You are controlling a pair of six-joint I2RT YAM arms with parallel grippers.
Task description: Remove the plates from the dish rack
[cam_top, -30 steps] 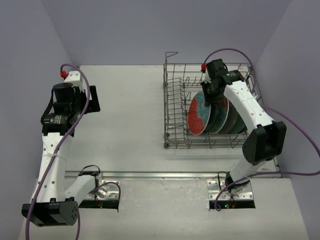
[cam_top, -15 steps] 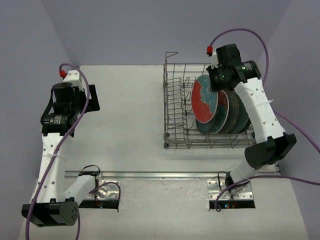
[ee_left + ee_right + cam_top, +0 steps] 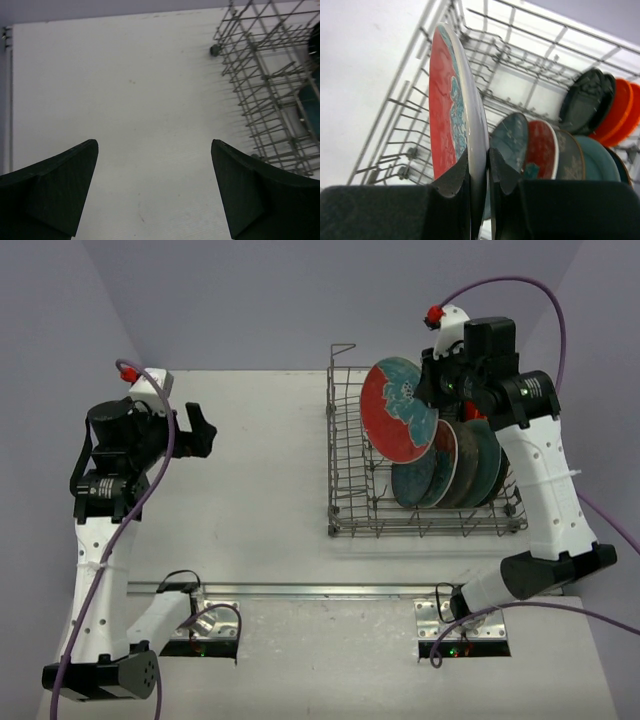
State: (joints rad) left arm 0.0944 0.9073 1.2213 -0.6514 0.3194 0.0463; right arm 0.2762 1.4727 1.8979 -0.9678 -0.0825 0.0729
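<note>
My right gripper (image 3: 432,392) (image 3: 479,156) is shut on the rim of a large red-and-teal plate (image 3: 397,410) (image 3: 446,117) and holds it upright, above the left part of the grey wire dish rack (image 3: 345,485) (image 3: 407,132). Several more plates stand on edge in the rack: a teal one (image 3: 414,480) (image 3: 512,137), a red one (image 3: 446,455) (image 3: 542,147), a dark grey-teal one (image 3: 482,455) (image 3: 571,157), and smaller black (image 3: 587,97) and orange (image 3: 619,107) ones. My left gripper (image 3: 205,430) (image 3: 155,145) hangs open and holds nothing, over the white table left of the rack (image 3: 265,75).
A raised wire loop (image 3: 343,347) stands at the rack's far left corner. A metal rail (image 3: 330,590) runs along the near table edge between the arm bases. Purple walls close in the table at the back and sides.
My right arm has lifted the red-and-teal plate up out of the row in the rack. My left gripper has swung a little right, toward the rack.
</note>
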